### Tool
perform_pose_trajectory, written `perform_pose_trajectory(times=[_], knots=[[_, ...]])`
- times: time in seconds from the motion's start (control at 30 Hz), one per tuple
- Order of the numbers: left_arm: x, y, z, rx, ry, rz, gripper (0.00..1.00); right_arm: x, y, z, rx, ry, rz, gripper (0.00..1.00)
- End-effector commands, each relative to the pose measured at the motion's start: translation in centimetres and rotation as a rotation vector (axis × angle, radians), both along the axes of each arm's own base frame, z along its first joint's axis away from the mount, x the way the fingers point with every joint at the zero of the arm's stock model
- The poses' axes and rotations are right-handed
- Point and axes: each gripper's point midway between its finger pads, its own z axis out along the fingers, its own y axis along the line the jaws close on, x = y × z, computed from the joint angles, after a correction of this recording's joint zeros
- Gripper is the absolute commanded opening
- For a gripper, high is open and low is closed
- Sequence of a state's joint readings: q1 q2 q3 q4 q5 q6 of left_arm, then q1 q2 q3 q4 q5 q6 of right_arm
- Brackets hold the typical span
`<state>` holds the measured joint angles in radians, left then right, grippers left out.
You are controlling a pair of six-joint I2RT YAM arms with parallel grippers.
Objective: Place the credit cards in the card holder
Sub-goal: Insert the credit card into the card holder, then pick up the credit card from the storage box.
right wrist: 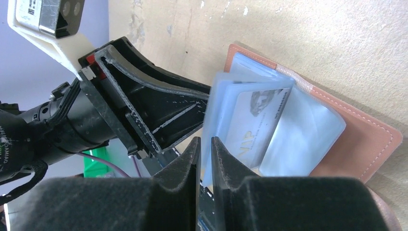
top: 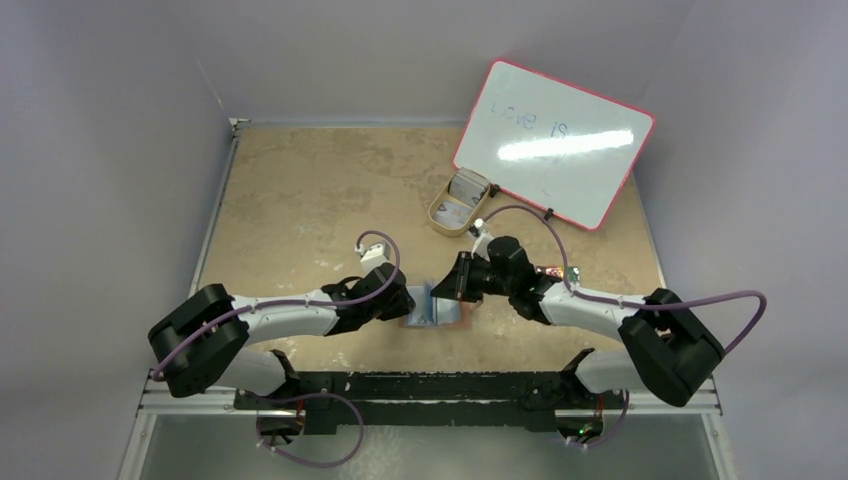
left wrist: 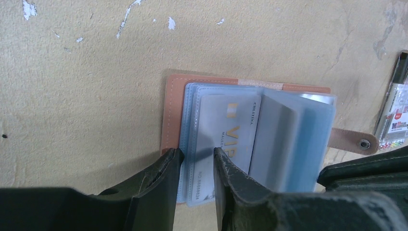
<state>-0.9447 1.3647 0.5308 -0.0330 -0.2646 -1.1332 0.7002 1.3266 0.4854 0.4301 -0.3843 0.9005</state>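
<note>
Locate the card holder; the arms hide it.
Top view: the card holder lies open at front centre, between the left gripper and the right gripper.

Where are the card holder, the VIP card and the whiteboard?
card holder [left wrist: 171, 115]: left wrist view, leather left edge.
VIP card [left wrist: 231, 139]: left wrist view, printed face.
whiteboard [top: 555, 145]: top external view, white surface.

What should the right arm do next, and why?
Probably finish turning the sleeve page. The right gripper pinches a blue sleeve page of the open holder upright, while the left gripper straddles the sleeves' near edge, seemingly steadying them.
</note>
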Motion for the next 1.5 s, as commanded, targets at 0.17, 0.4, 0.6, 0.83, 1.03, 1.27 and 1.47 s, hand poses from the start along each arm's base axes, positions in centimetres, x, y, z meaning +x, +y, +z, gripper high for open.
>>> perform_pose_trajectory(times=[0.17, 0.4, 0.6, 0.83, 1.03, 1.27, 1.47], knots=[[0.3, -0.4, 1.2, -0.026, -0.020, -0.003, 0.31, 0.6, -1.2, -1.6, -0.113, 0.020, -0.053, 0.26], [0.4, 0.0, 1.8, -0.015, -0.028, 0.006, 0.31, 1.0, -3.3, -2.5, -0.254, 0.025, -0.110, 0.28], [0.8, 0.9, 3.2, 0.011, -0.057, 0.036, 0.31, 1.0, -5.5, -2.2, -0.350, 0.011, -0.166, 0.32], [1.7, 2.2, 6.5, 0.025, -0.138, 0.075, 0.35, 2.3, -7.0, 0.6, -0.440, -0.079, -0.186, 0.39], [2.4, 4.0, 9.9, 0.067, -0.244, 0.089, 0.54, 7.9, -7.0, 5.2, -0.572, -0.343, -0.184, 0.48], [2.4, 5.7, 13.5, 0.077, -0.332, 0.084, 0.63, 16.7, -9.4, 7.4, -0.873, -0.543, -0.209, 0.56], [1.9, 7.3, 14.9, 0.089, -0.365, 0.091, 0.63, 23.0, -11.2, 7.3, -1.025, -0.643, -0.173, 0.62]])
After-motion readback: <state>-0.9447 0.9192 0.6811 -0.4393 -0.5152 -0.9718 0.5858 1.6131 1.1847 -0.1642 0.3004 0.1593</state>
